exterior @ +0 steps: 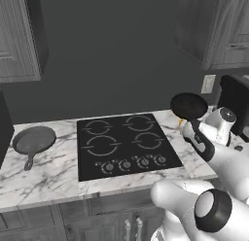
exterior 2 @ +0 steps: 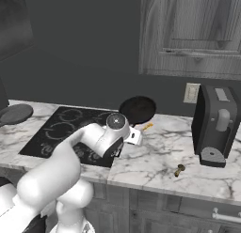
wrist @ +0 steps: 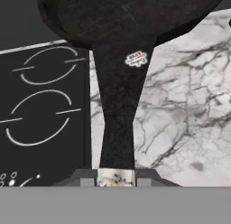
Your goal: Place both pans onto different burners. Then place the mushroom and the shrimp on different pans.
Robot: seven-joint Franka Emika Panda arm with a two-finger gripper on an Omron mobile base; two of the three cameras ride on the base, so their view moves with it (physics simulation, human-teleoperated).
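Note:
My gripper (wrist: pixel 116 178) is shut on the handle of the small black pan (wrist: pixel 119 20), holding it over the marble counter just right of the black cooktop (exterior: pixel 124 143). From the base views the pan (exterior: pixel 188 105) (exterior 2: pixel 137 109) looks raised off the counter, with the gripper (exterior: pixel 186 125) (exterior 2: pixel 135 131) behind its handle. The grey skillet (exterior: pixel 34 139) (exterior 2: pixel 14 114) rests on the counter left of the cooktop, handle toward the front. All burners (exterior: pixel 101 146) (wrist: pixel 38 117) are bare. The orange shrimp (exterior 2: pixel 148 127) (exterior: pixel 181 121) lies under the pan's near edge. Close to the counter's front edge lies the mushroom (exterior 2: pixel 179 170).
A dark coffee machine (exterior 2: pixel 216 128) (exterior: pixel 236 106) stands at the right against the wall, beside a wall outlet (exterior 2: pixel 191 92). Small knobs (exterior: pixel 133 163) line the cooktop's front. Upper cabinets (exterior 2: pixel 193 34) hang above the right counter.

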